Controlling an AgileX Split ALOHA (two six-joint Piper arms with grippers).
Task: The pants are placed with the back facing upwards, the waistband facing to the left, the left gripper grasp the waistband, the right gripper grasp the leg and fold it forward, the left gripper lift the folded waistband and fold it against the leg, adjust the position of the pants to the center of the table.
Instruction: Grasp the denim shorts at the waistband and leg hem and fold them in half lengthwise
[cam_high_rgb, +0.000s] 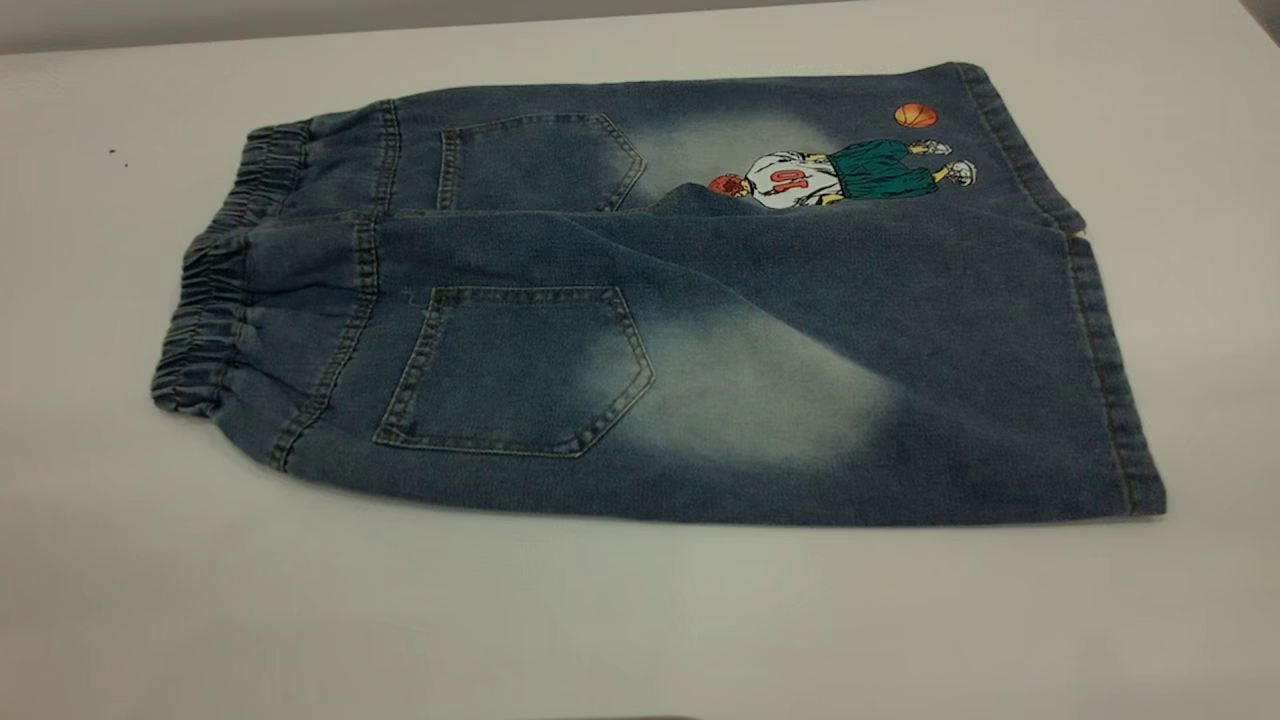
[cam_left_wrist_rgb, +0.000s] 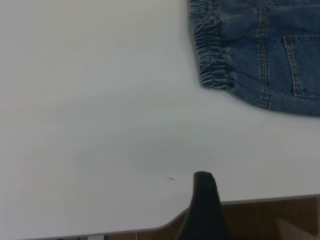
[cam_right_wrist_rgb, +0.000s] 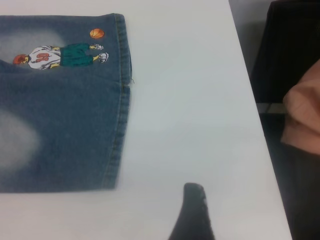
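The pants lie flat on the white table, back pockets up. The gathered waistband is at the left and the hems are at the right. The plain leg with its pale patch is nearest; the leg with the basketball-player print lies behind it. Neither gripper appears in the exterior view. A black part of my left gripper hangs over the table's edge, well away from the waistband. A black part of my right gripper is above bare table, apart from the leg's hem.
Beyond the table's edge on the right arm's side are a person's hand and dark clothing. Near the left gripper the table's edge gives way to a brown floor. Bare white tabletop surrounds the pants.
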